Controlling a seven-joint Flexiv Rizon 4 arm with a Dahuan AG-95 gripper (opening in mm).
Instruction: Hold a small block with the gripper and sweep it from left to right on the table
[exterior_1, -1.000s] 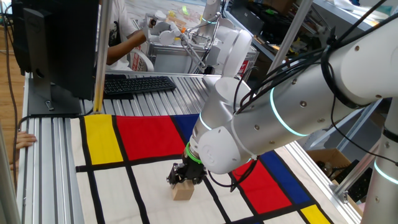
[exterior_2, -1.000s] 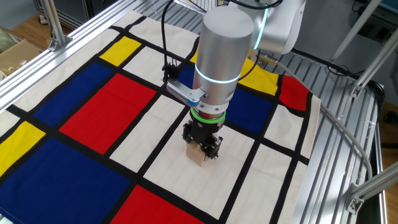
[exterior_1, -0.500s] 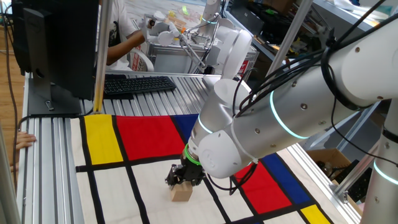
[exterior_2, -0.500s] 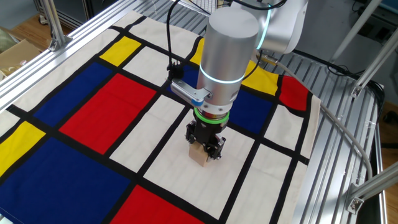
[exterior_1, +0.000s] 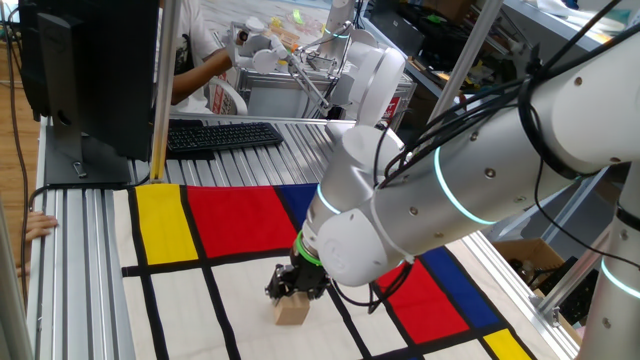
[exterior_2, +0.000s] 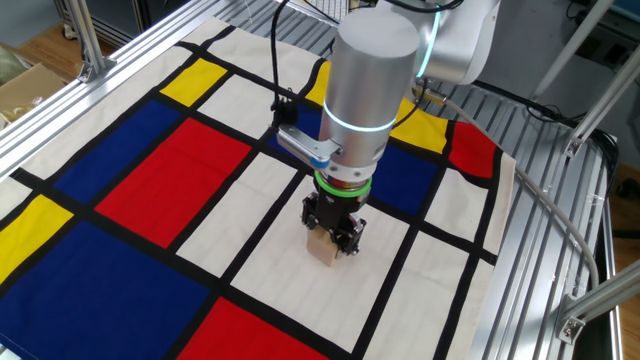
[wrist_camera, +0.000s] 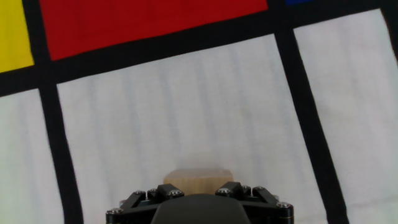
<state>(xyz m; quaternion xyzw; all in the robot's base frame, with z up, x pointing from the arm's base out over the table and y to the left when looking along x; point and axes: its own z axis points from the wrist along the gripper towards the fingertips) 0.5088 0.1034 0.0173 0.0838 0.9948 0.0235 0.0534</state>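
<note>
Gripper (exterior_2: 333, 233) around wooden cube (exterior_2: 325, 249)

Matt wooden small block (exterior_2: 325, 250) on cloth-covered, aluminium-railed table (exterior_2: 120, 190).

Back there, a keyboard (exterior_1: 220, 136) beside a dark monitor (exterior_1: 90, 70); cardboard box (exterior_2: 25, 85) off the corner.

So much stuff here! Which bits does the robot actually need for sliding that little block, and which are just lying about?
Part of the job:
- small block, clamped in the gripper
- gripper
- table with the coloured cloth

Just lying about:
- keyboard
- monitor
- cardboard box beside the table
</note>
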